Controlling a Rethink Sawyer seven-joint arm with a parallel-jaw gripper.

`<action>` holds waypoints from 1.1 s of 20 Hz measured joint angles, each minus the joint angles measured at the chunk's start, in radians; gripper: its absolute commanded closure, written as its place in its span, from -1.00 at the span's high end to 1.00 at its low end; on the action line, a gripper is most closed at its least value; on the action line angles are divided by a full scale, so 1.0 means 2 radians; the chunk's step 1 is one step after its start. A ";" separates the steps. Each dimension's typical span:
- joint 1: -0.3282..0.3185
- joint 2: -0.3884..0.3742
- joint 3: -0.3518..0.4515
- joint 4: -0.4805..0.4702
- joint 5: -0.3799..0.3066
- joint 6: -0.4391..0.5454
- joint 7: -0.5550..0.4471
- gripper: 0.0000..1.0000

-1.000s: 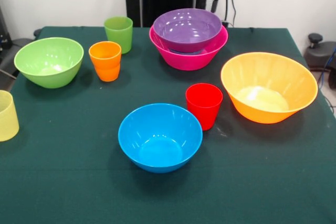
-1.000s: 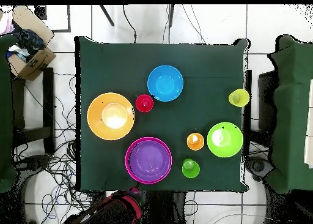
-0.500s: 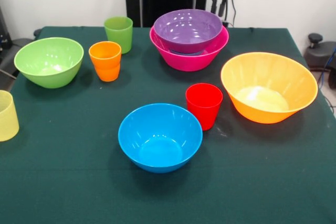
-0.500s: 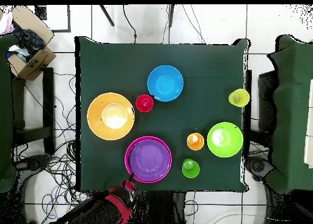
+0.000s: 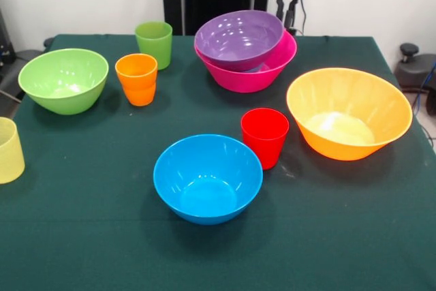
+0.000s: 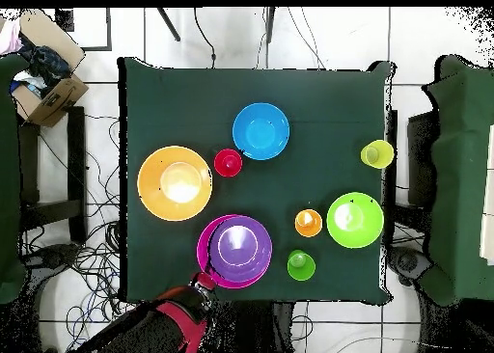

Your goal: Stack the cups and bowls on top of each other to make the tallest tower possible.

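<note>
So on the green table [image 5: 82,236] we've got the purple bowl [image 5: 238,37] sitting inside the pink bowl [image 5: 262,69], tilted and shoved over to one side so a crescent of pink shows (that's the only stacking we see, two bowls deep). The gripper [image 5: 291,5] hangs just behind the pink bowl's far rim, and honestly we can't tell whether its jaws are apart or together from either view. Every other container sits alone and looks empty: the orange bowl [image 5: 349,112], the blue bowl [image 5: 208,177], the lime green bowl [image 5: 63,80]. The red cup [image 5: 264,136] stands upright between the blue and orange bowls, the orange cup [image 5: 136,78] near the green cup [image 5: 154,43], and the pale yellow cup [image 5: 8,149] is off at the table's edge.
</note>
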 measured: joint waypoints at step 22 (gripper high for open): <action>-0.002 0.020 -0.016 -0.006 0.000 -0.025 0.000 1.00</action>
